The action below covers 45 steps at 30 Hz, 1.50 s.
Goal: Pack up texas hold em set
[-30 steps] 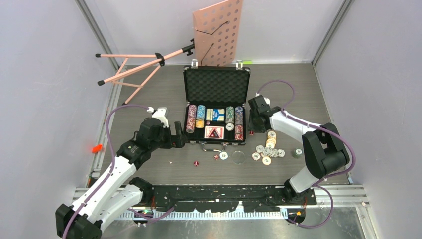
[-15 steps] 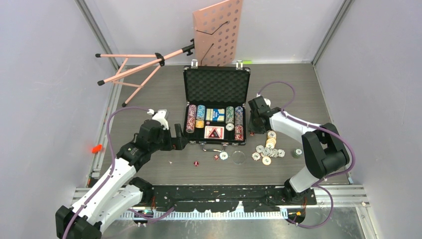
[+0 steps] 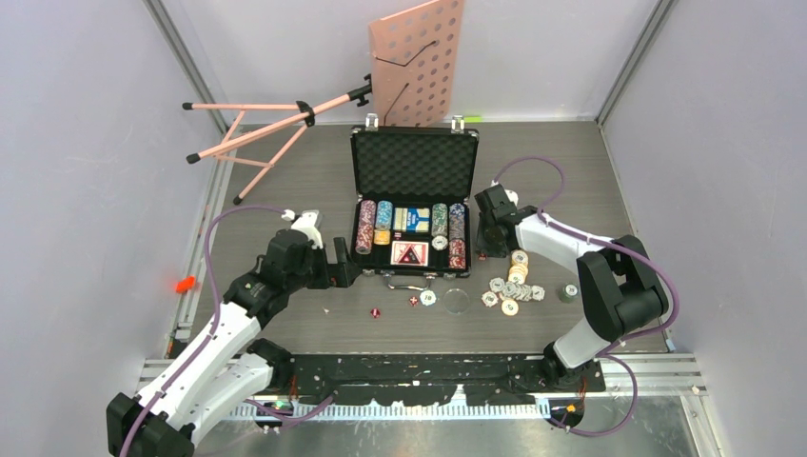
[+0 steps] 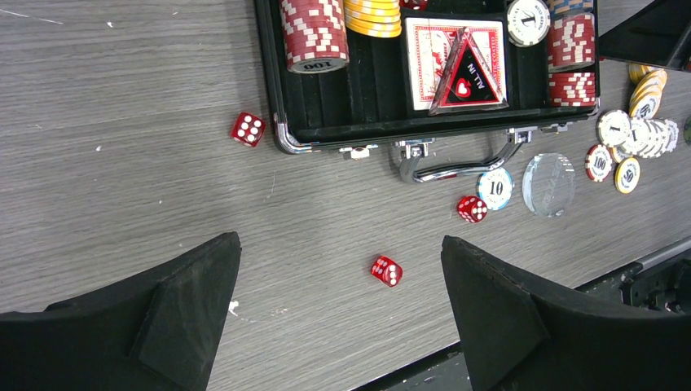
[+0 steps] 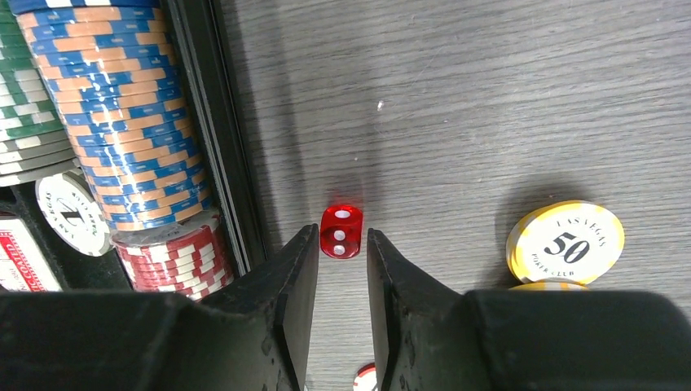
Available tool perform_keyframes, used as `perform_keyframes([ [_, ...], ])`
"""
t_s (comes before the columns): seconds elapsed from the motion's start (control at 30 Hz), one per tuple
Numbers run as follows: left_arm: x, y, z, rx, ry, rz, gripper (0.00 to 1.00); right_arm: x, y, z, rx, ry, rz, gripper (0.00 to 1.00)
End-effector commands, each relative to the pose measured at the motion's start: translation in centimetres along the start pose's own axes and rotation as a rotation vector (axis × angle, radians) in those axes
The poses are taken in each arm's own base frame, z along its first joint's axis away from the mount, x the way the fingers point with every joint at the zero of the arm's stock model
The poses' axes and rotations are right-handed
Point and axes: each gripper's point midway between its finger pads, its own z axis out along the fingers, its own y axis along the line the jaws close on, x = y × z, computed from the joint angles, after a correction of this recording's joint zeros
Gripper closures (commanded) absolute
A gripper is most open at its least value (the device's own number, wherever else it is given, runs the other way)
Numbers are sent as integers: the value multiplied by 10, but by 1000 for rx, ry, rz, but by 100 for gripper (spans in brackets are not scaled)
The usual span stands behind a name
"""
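One black briefcase (image 3: 414,205) lay open on the worktop (image 3: 285,171), its foam-lined lid flat toward the far wall. Two card decks (image 3: 410,236) were seated in the middle of the tray, with two columns of poker chips (image 3: 365,228) on each side. More chips lay in a loose cluster (image 3: 512,286) right of the case, too overlapped to be counted. A single "10" chip (image 4: 495,188) and one clear disc (image 4: 547,173) lay by the handle.

Four red dice were counted on the worktop. One die (image 4: 247,129) was at the tray's left near corner, one (image 4: 472,208) beside the "10" chip, one (image 4: 386,270) nearer the bases, and one (image 5: 341,230) just right of the case.

The left pincer (image 4: 341,244) was held widely spread above the worktop at the case's left near corner, the forearm angled toward the tray. The right pincer (image 5: 341,238) was pointed downward and only narrowly spread. The fourth die was framed between its tips, with a slim gap on each side.
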Motion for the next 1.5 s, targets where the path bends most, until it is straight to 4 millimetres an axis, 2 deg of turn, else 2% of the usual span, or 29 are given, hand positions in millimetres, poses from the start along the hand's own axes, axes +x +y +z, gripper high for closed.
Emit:
perform_keyframes([
  [0.0, -7, -7, -2, 32, -28, -8, 3, -2, 1, -3, 3, -15, 9, 65],
  [0.17, -9, -7, -4, 34, -40, -6, 3, -3, 1, -4, 0, -21, 12, 75],
  [0.37, -8, -7, -4, 32, -35, -4, 3, -4, 2, -10, -7, -19, 12, 77],
  [0.53, -10, -7, -5, 33, -43, -3, 3, -13, 5, -26, -32, -50, 21, 78],
  [0.8, -10, -7, -4, 34, -40, -4, 3, -33, 14, -65, -84, -98, 19, 79],
  [0.97, -10, -7, -2, 38, -45, -8, 3, -47, 44, -87, -175, -120, 11, 79],
  [1.1, -7, -8, 0, 45, -41, -23, 3, -54, 75, -90, -228, -131, -4, 79],
  [1.27, 1, -7, 7, 58, -42, -42, 3, -59, 123, -81, -275, -149, -12, 79],
  [1.47, 10, -4, 19, 77, -45, -57, 4, -52, 169, -60, -294, -157, -17, 79],
])
